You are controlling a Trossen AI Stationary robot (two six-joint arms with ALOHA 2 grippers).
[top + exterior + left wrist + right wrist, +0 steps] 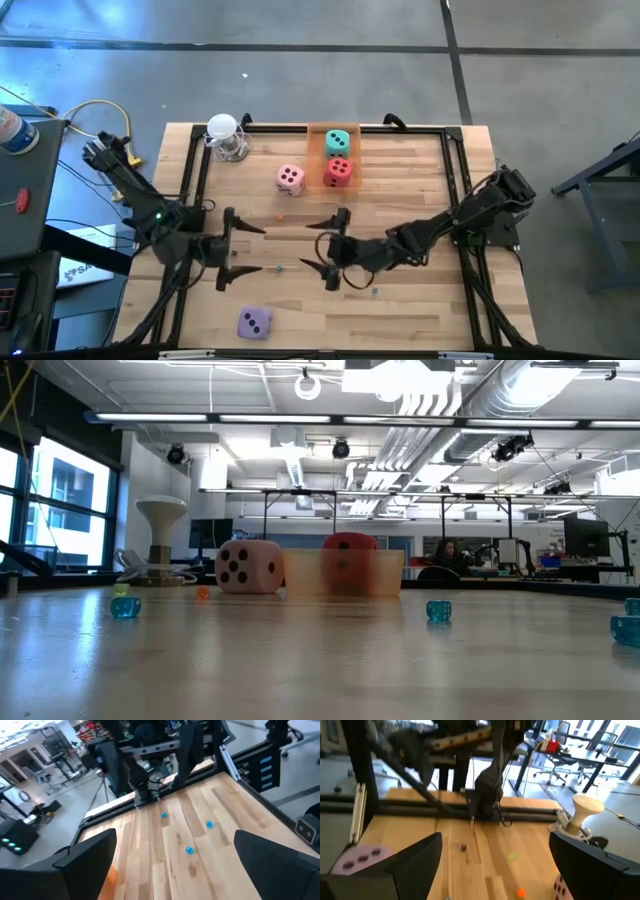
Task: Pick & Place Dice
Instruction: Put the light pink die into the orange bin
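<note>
The teal-green die (pixel 339 141) and the red die (pixel 338 172) sit in a translucent orange tray (pixel 320 152) at the far middle of the table. In the low view, the red die (pixel 350 563) shows through the tray wall (pixel 385 575). The pink die (pixel 290 178) (pixel 250 566) rests on the wood left of the tray. The purple die (pixel 254 322) (pixel 357 858) lies near the near edge. My left gripper (pixel 243 248) (pixel 175 865) and right gripper (pixel 328 245) (pixel 495 865) face each other mid-table, both open and touching nothing.
A white mushroom-shaped stand (pixel 226 135) (pixel 582 812) is at the far left corner. Tiny blue beads (pixel 189 849) and an orange bead (pixel 520 892) are scattered on the wood. A black frame (pixel 455 170) borders the table. Bare wood lies between the grippers and the tray.
</note>
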